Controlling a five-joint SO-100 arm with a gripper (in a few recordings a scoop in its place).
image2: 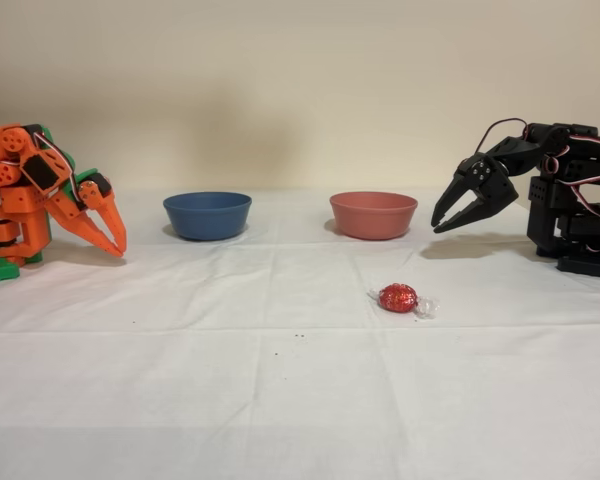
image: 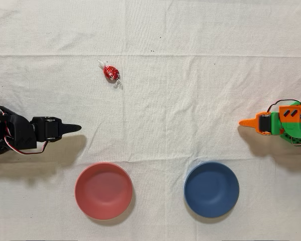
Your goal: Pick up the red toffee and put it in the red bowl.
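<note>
The red toffee (image: 111, 73) lies on the white cloth, its clear twisted ends sticking out; in the fixed view the toffee (image2: 398, 297) sits in front of the bowls. The red bowl (image: 103, 191) stands empty at the lower left of the overhead view, and shows as the red bowl (image2: 373, 215) right of centre in the fixed view. My black gripper (image: 78, 128) points across the cloth from the left edge, between toffee and bowl and touching neither. In the fixed view the gripper (image2: 438, 227) hangs above the cloth, tips together, holding nothing.
A dark blue bowl (image: 211, 189) of the same size stands empty beside the red one, seen as the blue bowl (image2: 207, 215) in the fixed view. The idle orange arm (image: 278, 123) rests at the opposite edge. A white wrinkled cloth covers the table.
</note>
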